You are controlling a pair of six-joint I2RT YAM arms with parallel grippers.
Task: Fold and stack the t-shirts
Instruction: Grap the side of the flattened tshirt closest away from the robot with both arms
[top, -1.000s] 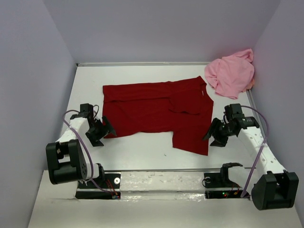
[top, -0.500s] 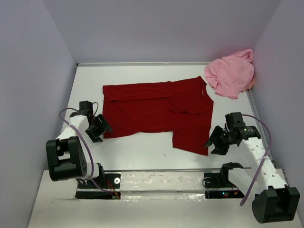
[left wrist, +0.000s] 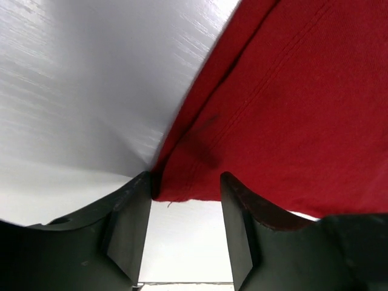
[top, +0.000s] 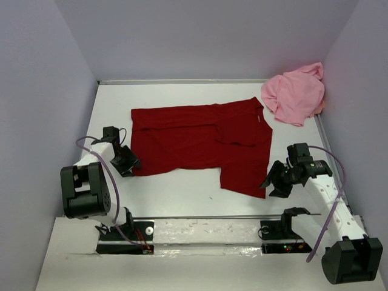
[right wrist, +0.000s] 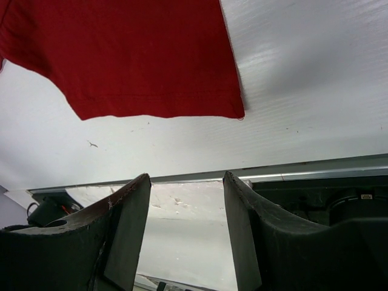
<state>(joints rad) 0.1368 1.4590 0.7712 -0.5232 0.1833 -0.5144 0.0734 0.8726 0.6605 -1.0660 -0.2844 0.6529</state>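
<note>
Moved: left gripper (top: 128,160) in to dark red t-shirt (top: 194,142) corner, jaws apart astride hem; right gripper (top: 273,180) drawn back, jaws apart, empty. Light pink t-shirt (top: 294,94) crumpled. Folding apparently barely begun; stacking outstanding.

No legible text, label, brand, number or sign in any view.
</note>
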